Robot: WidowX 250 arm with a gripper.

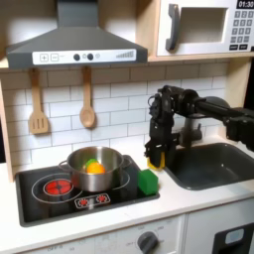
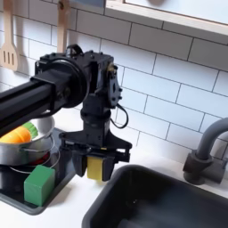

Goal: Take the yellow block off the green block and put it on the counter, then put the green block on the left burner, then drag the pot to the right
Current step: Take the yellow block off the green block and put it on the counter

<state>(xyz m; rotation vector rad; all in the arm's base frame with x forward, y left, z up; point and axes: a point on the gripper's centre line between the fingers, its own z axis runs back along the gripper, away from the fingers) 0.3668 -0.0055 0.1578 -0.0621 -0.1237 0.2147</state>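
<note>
First exterior view: sink [image 1: 213, 164] at right, pot [image 1: 94, 169] with toy food on stovetop [image 1: 60, 193], green block [image 1: 148, 182] at stovetop's right edge. Gripper [image 2: 93, 163] closed around yellow block [image 2: 93, 167], held above counter [image 2: 89, 200] beside sink.

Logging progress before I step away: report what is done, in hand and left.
Done: the yellow block is off the green block. In hand: the claw grips the yellow block above the white counter beside the sink, not yet set down. Left: the green block sits at the stovetop's edge, not on a burner, and the pot sits on the stovetop, undragged.
</note>
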